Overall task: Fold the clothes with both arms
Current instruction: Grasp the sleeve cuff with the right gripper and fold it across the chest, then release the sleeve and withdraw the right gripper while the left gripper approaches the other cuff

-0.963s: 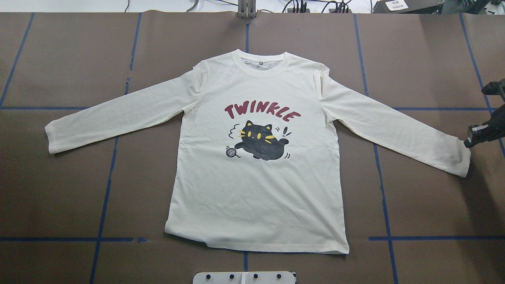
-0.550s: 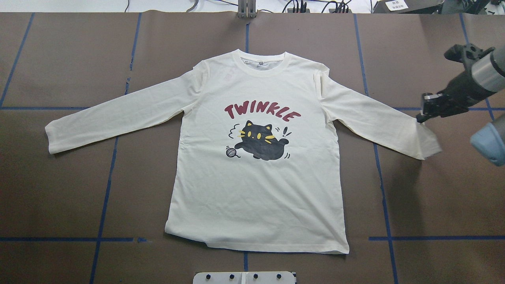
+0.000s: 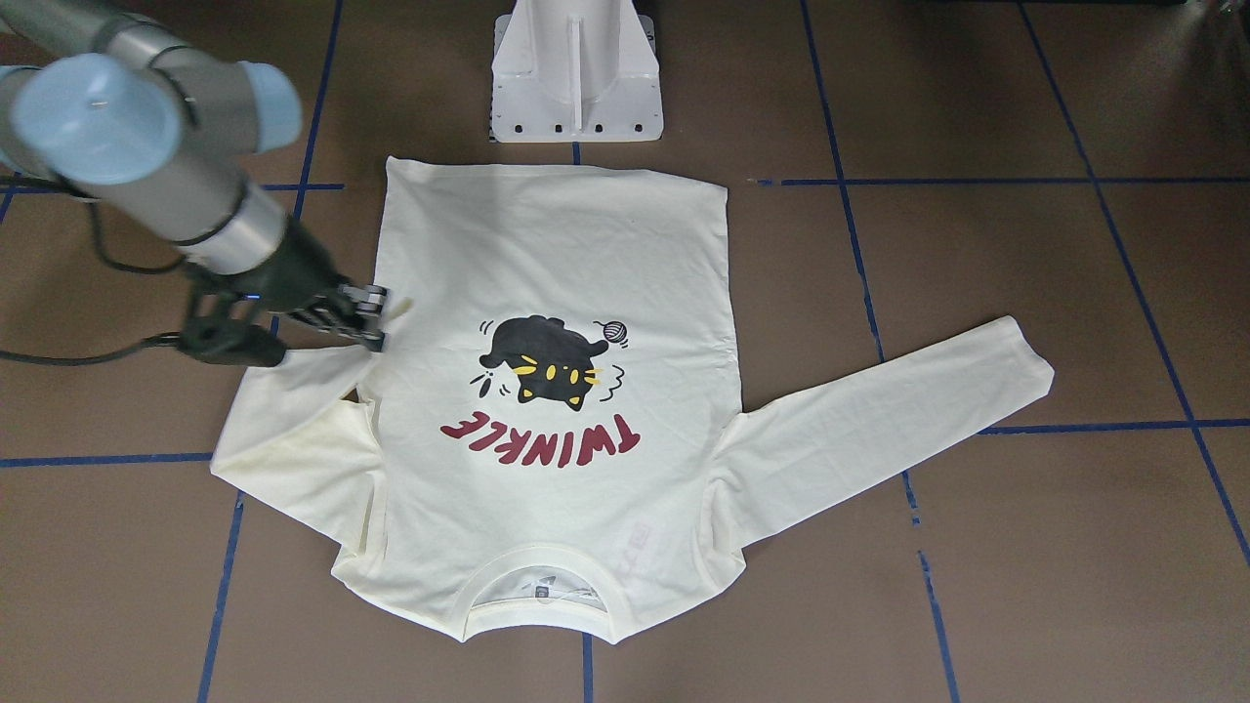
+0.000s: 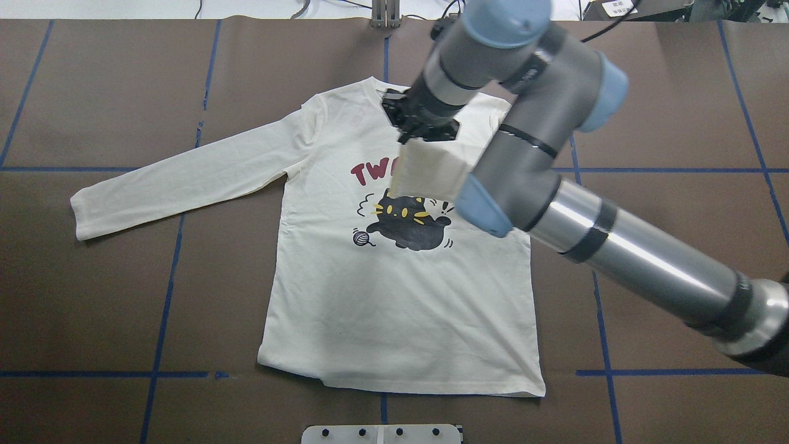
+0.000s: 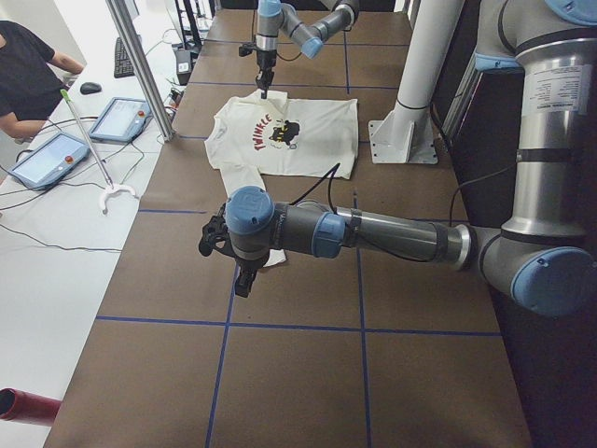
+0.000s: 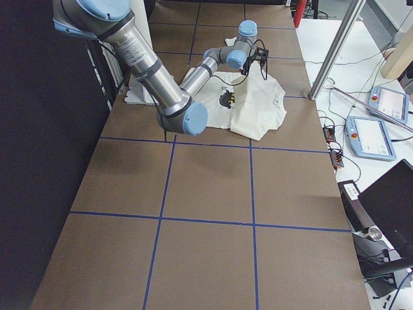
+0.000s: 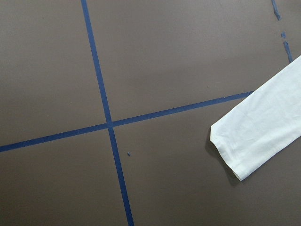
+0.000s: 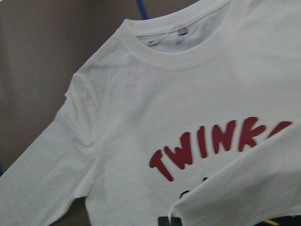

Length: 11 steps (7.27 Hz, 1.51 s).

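Observation:
The cream long-sleeved shirt [image 4: 394, 296] lies flat, print side up, with a black cat and red "TWINKLE" lettering. My right gripper [image 4: 424, 126] hovers over the chest near the collar, shut on the right sleeve's cuff [image 4: 431, 172], which hangs below it and covers part of the lettering. From across the table the same gripper [image 3: 379, 320] holds the sleeve doubled back over the body [image 3: 557, 254]. The left sleeve [image 4: 179, 185] lies stretched out on the table. My left gripper [image 5: 241, 275] hangs above that sleeve's cuff [image 7: 263, 127]; it is open.
The white pedestal base [image 3: 576, 78] stands just beyond the shirt's hem. Blue tape lines [image 4: 163, 308] grid the brown table. A person [image 5: 28, 75] sits at a white side table with tablets [image 5: 117, 117] beyond a metal post [image 5: 140, 65].
The right gripper lifted the right sleeve's cuff from the table's right side and carried it leftwards over the shirt's chest. The sleeve is now held up in the air, being carried across the body.

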### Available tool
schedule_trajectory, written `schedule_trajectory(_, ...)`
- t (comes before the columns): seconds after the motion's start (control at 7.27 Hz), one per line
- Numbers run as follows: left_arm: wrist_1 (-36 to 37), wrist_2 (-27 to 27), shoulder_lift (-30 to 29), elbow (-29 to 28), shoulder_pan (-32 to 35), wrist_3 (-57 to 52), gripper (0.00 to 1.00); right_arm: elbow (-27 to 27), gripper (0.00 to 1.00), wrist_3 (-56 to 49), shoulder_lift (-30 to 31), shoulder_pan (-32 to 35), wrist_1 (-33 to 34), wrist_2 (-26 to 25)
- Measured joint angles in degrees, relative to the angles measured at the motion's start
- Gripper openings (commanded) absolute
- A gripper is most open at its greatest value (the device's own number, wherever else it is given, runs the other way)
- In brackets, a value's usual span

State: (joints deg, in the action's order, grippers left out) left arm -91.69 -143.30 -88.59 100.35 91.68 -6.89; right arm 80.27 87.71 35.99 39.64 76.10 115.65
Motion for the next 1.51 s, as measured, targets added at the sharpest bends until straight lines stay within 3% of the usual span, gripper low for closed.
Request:
schedule_trajectory(0.14,-0.38,-0.65,0.0,-0.04,0.0,-0.05,1.0,-8.1,0.0,2.0,-7.9,-4.57,-1.63,-6.25)
schedule_trajectory(0.28,-0.57,-1.18,0.0,-0.06,-0.03,-0.1,1.0,-13.82,0.99,2.68,-11.67,-8.33,-5.0,-11.66)
schedule_trajectory(0.55,-2.68,-1.54,0.0,0.05,-0.58,-0.05,1.0,-21.52,0.99,3.15,-15.31,-12.39,-9.78,-18.63)
schedule_trajectory(0.69,-4.3,-1.53,0.0,0.02,-1.94,0.23,1.0,-22.73,0.99,3.45,-16.12,-12.92,-10.39,-19.91)
schedule_trajectory(0.96,-6.11,-0.92,0.0,-0.76,-6.64,6.71,1.0,-20.18,0.99,5.24,-15.31,-10.01,-10.1,-16.74)
schedule_trajectory(1.24,-13.02,3.2,-0.51,-3.86,-14.89,19.93,0.99,-6.09,0.99,6.11,-3.15,-1.07,-8.23,-2.59)
schedule_trajectory(1.51,-23.9,8.75,-3.36,-10.46,-22.61,35.24,0.91,12.29,0.99,3.01,16.8,8.46,-8.15,7.0)
